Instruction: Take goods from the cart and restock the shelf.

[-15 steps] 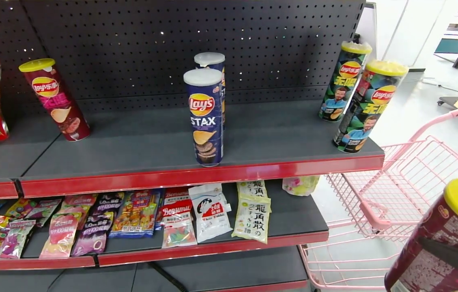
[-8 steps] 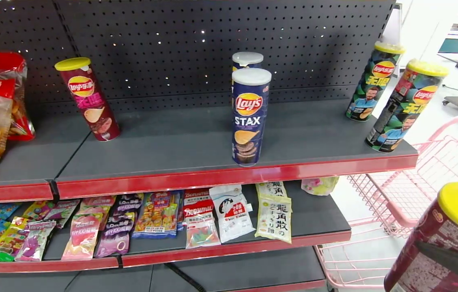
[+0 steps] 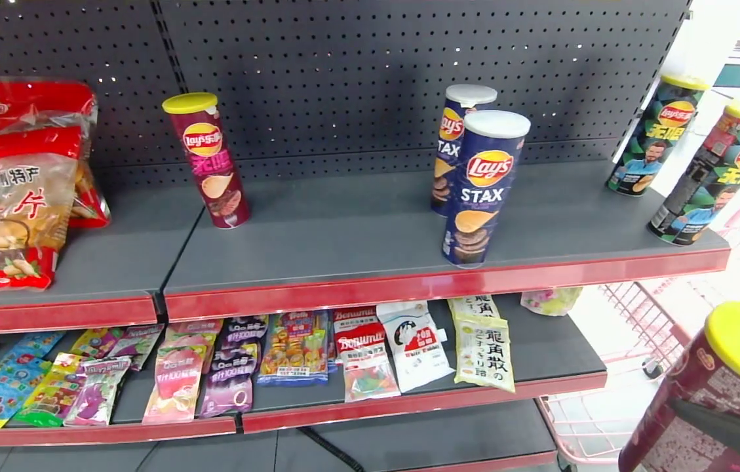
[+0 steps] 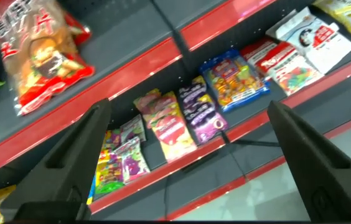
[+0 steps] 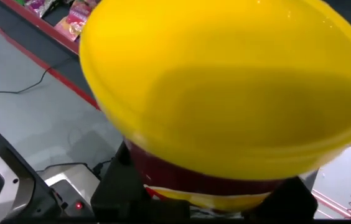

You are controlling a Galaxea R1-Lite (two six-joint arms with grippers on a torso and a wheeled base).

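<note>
My right gripper (image 3: 720,423) is shut on a maroon chip can with a yellow lid (image 3: 730,380), held upright low at the right, in front of the shelf and below its upper board. In the right wrist view the yellow lid (image 5: 225,81) looms close, with dark fingers (image 5: 122,186) on the can's sides. A matching maroon can (image 3: 209,160) stands on the upper shelf board (image 3: 343,236). The pink cart (image 3: 632,314) sits at the right behind the held can. My left gripper (image 4: 188,109) hangs open over the lower shelf's snack packets (image 4: 182,118).
Two blue cans (image 3: 484,187) stand mid-shelf, two green-black cans (image 3: 714,174) at the right end, and red snack bags (image 3: 16,196) at the left. Bare board lies between the maroon and blue cans. Flat packets (image 3: 356,354) line the lower shelf.
The whole head picture has slid to the right, so the camera has moved left. The held can keeps its place at the lower right. More of the red bags shows, less of the cart.
</note>
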